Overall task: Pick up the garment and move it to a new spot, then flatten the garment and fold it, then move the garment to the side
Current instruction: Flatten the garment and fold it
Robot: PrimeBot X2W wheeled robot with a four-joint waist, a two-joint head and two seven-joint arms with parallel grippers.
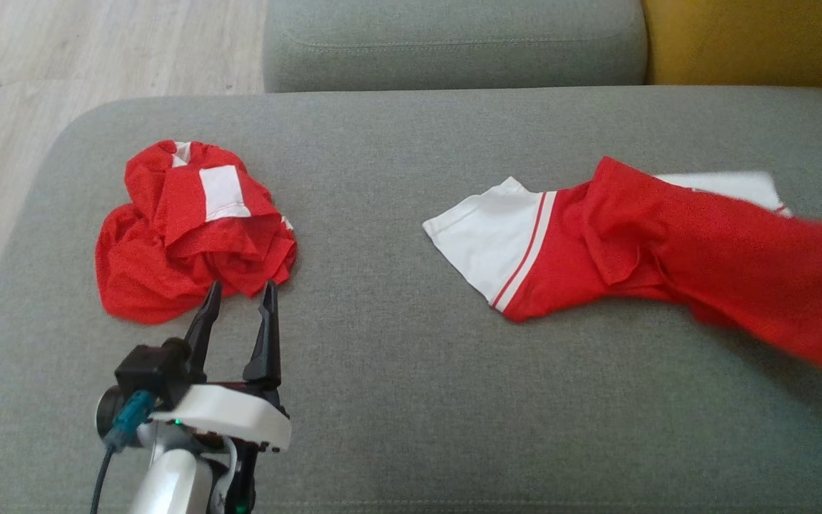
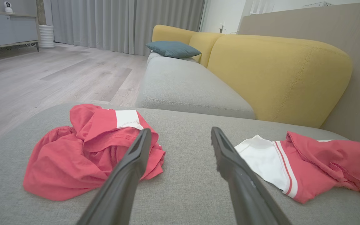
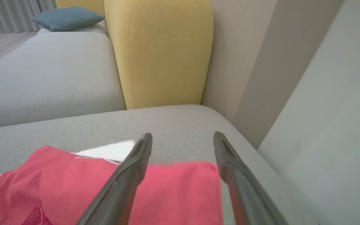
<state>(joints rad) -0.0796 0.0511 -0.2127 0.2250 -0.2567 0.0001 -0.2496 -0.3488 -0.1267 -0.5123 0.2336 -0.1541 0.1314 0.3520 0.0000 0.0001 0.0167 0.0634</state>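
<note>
The garment [image 1: 668, 250] is a red shirt with a white, red-striped sleeve, lying stretched across the right half of the grey seat [image 1: 411, 400]. Its right end is blurred. In the left wrist view the garment [image 2: 317, 162] lies to the right of the fingers. My right gripper [image 3: 181, 137] stands open, and the garment's [image 3: 58, 181] blurred red cloth hangs or lies below and between its fingers. My left gripper [image 1: 240, 285] is open, its tips at the near edge of a second, crumpled red garment [image 1: 183, 235]. In its own view the left gripper [image 2: 180, 132] holds nothing, with the crumpled garment [image 2: 73, 156] to its left.
A second grey seat [image 1: 454, 43] lies beyond a gap. A yellow backrest [image 3: 158, 53] rises at the far right, with a wall [image 3: 323, 109] beside it. A blue pillow [image 2: 172, 49] rests far back. Wooden floor [image 1: 61, 57] drops off past the seat's left edge.
</note>
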